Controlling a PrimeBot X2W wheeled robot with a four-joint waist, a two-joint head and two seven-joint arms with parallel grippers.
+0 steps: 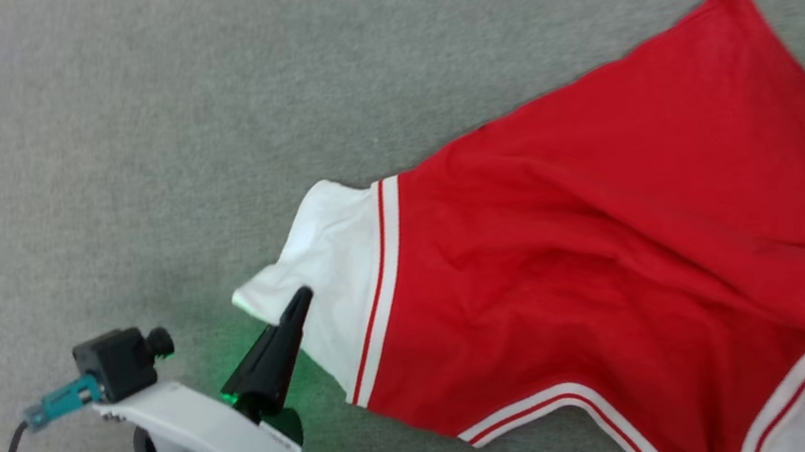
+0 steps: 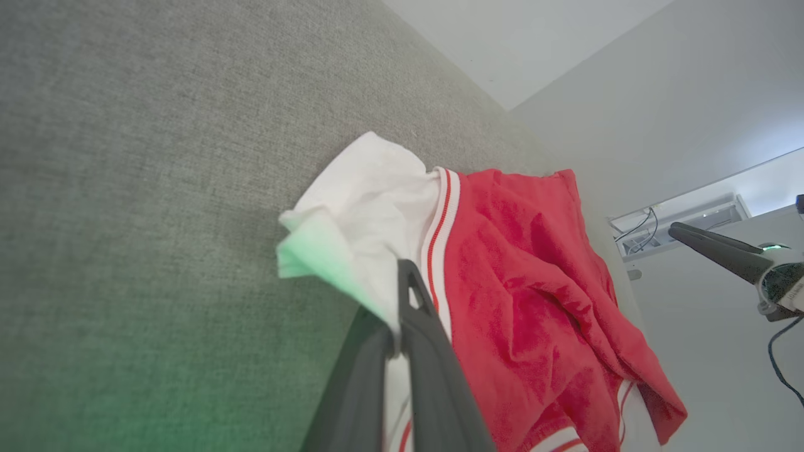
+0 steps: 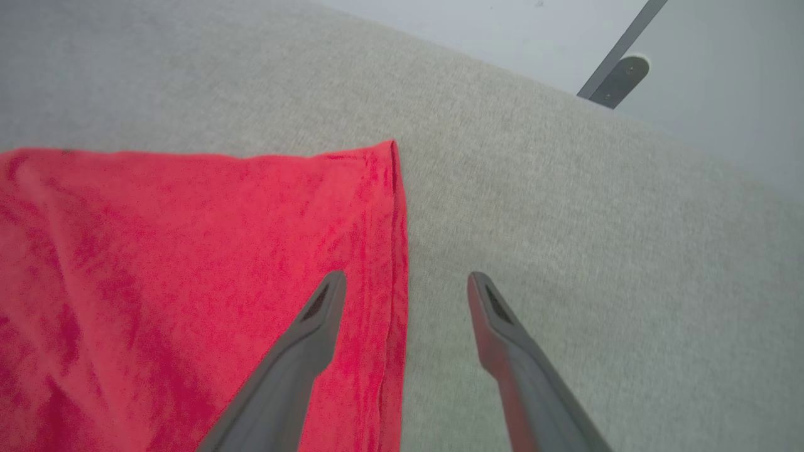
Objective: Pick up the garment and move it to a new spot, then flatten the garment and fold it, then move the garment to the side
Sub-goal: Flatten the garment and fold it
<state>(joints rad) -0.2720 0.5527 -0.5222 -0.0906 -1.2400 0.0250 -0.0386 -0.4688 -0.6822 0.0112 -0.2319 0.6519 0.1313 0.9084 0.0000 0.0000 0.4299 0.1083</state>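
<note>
Garment (image 1: 597, 245), long axis diagonal, white end toward lower left

We count one red jersey (image 1: 610, 227), with two white panels (image 1: 332, 260) showing on it, each bordered by red-striped trim. We count two pincers: the left pincer (image 1: 302, 298) and the right pincer (image 3: 405, 282), the latter with two dark fingers (image 3: 301, 351). There is one grey worktop (image 1: 118, 141) and one dark metal leg (image 3: 619, 59)
</note>
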